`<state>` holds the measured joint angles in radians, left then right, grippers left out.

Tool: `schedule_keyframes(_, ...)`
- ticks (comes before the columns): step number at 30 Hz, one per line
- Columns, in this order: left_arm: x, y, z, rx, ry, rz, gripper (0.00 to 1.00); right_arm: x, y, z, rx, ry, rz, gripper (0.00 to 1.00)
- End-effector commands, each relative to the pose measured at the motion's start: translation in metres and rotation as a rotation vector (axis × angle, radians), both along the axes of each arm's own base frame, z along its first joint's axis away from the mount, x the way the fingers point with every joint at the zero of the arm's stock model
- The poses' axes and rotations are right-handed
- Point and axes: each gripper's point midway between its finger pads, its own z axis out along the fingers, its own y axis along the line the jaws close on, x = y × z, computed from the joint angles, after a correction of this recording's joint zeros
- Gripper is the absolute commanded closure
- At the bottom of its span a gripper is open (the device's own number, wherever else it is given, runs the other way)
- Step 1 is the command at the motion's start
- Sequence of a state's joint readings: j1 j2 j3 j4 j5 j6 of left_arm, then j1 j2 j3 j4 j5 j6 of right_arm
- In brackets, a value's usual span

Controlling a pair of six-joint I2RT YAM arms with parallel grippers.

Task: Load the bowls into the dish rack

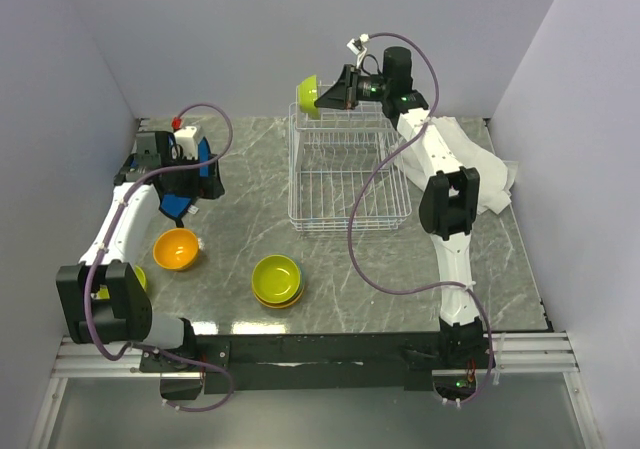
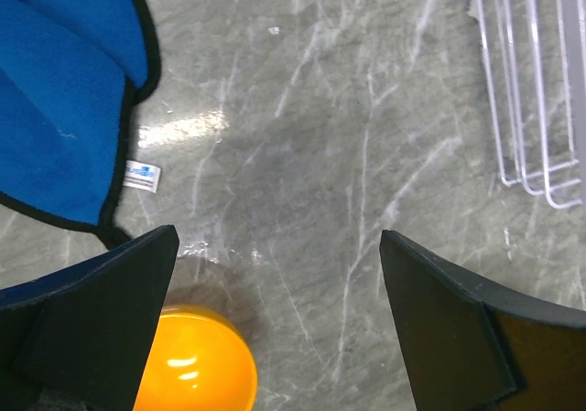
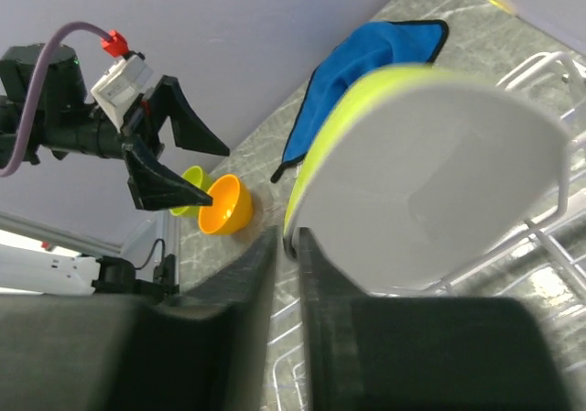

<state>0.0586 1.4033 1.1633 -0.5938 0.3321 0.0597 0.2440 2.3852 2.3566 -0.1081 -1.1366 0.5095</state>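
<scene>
Grey marbled table (image 1: 400,269) carrying everything. White wire dish rack (image 1: 345,174) sitting at far centre. Blue cloth (image 2: 64,91) lying at far left. Right gripper (image 3: 286,242) pinching rim of lime green bowl (image 3: 430,173), holding it tipped on edge at rack's far left corner. Left gripper (image 2: 279,235) hanging wide open, gripping nothing, above bare table beside cloth. Orange bowl (image 1: 177,250) resting near left. Second green bowl (image 1: 277,274) sitting atop small stack, near centre.

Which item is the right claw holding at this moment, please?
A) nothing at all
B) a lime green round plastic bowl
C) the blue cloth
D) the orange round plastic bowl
B: the right claw is shut on the rim of a lime green round plastic bowl, held at the far left corner of the white wire dish rack.
</scene>
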Motion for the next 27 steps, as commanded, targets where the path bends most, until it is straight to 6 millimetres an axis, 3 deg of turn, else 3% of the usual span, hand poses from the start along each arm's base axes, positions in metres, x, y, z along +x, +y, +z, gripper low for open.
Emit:
schedule_keyframes(1,0.018,0.009,0.020,0.025,-0.078,0.043,0.01,-0.003,-0.011,0.031,-0.011,-0.104,-0.027,0.73)
schedule_keyframes(3,0.018,0.008,0.022,0.017,-0.086,0.048,0.00,-0.002,-0.013,0.032,-0.020,-0.112,-0.044,0.66)
schedule_keyframes(8,0.021,0.012,0.029,0.031,-0.117,0.077,0.01,-0.005,-0.020,0.040,-0.041,-0.130,-0.071,0.67)
schedule_keyframes(11,0.025,0.019,0.040,0.056,-0.151,0.098,0.03,-0.012,-0.033,0.051,-0.072,-0.167,-0.100,0.63)
schedule_keyframes(15,0.031,0.022,0.059,0.064,-0.224,0.119,0.03,-0.036,-0.053,0.082,-0.103,-0.229,-0.135,0.61)
schedule_keyframes(18,0.030,0.023,0.072,0.071,-0.266,0.122,0.03,-0.066,-0.061,0.091,-0.169,-0.300,-0.134,0.60)
schedule_keyframes(19,0.028,0.023,0.078,0.072,-0.285,0.124,0.03,-0.074,-0.061,0.089,-0.217,-0.402,-0.109,0.59)
schedule_keyframes(22,0.022,0.025,0.086,0.072,-0.312,0.144,0.03,-0.134,-0.051,0.051,-0.408,-0.481,-0.001,0.59)
schedule_keyframes(23,0.018,0.024,0.087,0.066,-0.313,0.143,0.03,-0.152,-0.052,0.029,-0.512,-0.595,0.081,0.58)
schedule_keyframes(24,0.014,0.022,0.083,0.063,-0.306,0.138,0.03,-0.189,-0.044,-0.001,-0.606,-0.633,0.159,0.50)
schedule_keyframes(26,0.003,0.022,0.093,0.066,-0.347,0.136,0.03,-0.221,-0.039,-0.031,-0.692,-0.798,0.281,0.48)
schedule_keyframes(27,-0.001,0.022,0.091,0.073,-0.351,0.133,0.03,-0.257,-0.036,-0.058,-0.702,-0.814,0.359,0.48)
